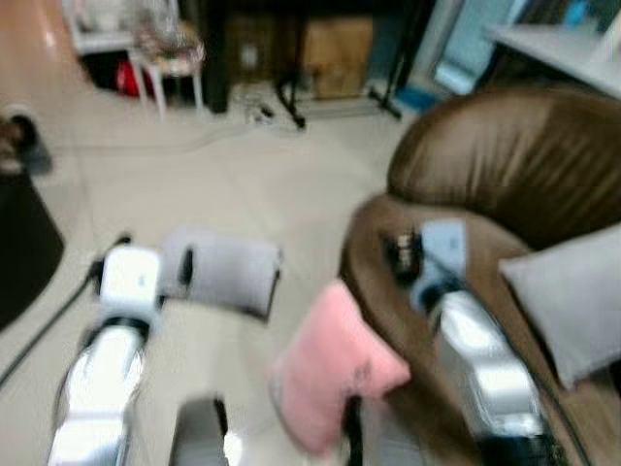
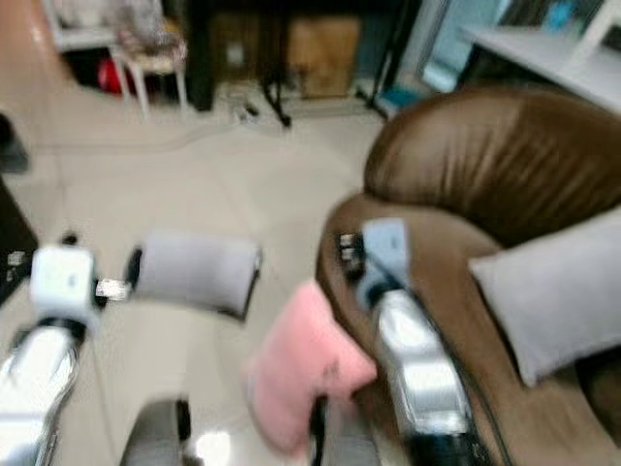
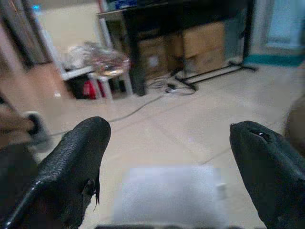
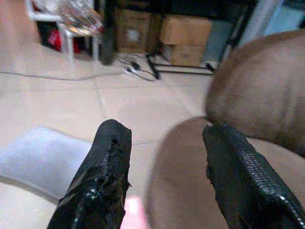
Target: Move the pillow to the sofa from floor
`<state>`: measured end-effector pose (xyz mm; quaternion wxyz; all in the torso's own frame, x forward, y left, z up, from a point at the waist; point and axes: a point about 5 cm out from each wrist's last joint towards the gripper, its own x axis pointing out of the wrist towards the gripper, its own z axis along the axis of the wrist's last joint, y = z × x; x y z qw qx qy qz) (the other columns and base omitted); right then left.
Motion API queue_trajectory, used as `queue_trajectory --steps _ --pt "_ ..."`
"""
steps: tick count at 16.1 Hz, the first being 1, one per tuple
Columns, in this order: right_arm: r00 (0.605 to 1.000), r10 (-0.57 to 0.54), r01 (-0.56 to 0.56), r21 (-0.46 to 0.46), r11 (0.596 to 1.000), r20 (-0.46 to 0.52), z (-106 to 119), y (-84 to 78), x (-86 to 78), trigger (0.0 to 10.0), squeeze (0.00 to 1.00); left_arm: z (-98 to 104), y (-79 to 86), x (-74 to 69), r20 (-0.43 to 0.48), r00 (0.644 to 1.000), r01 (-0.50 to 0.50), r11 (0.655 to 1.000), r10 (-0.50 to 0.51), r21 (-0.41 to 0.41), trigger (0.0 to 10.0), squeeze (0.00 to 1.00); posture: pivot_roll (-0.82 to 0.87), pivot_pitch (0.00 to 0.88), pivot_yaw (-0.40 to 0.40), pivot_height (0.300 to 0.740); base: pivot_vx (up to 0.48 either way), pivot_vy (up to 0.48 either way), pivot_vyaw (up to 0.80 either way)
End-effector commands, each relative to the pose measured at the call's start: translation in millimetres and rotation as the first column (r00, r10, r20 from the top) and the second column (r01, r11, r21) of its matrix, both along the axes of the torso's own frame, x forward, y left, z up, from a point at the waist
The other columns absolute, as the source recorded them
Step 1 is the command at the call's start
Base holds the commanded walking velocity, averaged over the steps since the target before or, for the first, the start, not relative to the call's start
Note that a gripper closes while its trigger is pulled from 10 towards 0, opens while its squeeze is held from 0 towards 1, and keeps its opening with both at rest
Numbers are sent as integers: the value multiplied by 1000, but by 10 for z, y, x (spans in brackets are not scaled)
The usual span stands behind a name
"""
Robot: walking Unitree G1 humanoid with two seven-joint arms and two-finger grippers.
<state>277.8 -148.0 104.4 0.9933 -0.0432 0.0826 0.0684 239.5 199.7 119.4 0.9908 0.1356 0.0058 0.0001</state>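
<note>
Grey pillow (image 1: 221,270) flat on floor (image 1: 243,184), just ahead of left end effector (image 3: 167,167), long axis crosswise to its released fingers. Nearer left arm; right end effector (image 4: 164,176), likewise released, over brown sofa (image 1: 514,165) seat.

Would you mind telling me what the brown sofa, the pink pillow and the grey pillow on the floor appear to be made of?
Sofa: likely leather or leatherette; smooth brown surface with a soft sheen on its rounded back.
Pink pillow: seems a matte, plush fabric, though blur hides the weave.
Grey pillow on the floor: soft matte cloth, probably woven; no shine, rounded edges.
</note>
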Motion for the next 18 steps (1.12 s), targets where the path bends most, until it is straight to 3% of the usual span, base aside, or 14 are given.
queue_trajectory --steps 1,9,13,18 --pt "1000 13 -13 -11 1000 -4 10 -12 10 10000 0 -11 3 -17 -7 1000 6 1000 -6 14 10000 0 -53 0 -118 581 296 0 800" --pt "981 129 -140 -70 988 -142 -194 -62 9 10000 0 -97 -44 -54 -49 999 15 999 -12 49 10000 0 -49 0 -131 571 74 0 100" --pt "965 140 -167 -110 980 -220 -359 -113 34 10000 0 -150 -35 -76 -82 996 34 996 -27 83 10000 0 -43 0 -137 531 0 0 0" --pt "952 154 -184 -92 979 -266 -496 -38 117 10000 0 -177 -37 -71 -108 992 80 993 -70 89 10000 0 -46 0 -119 481 0 0 0"
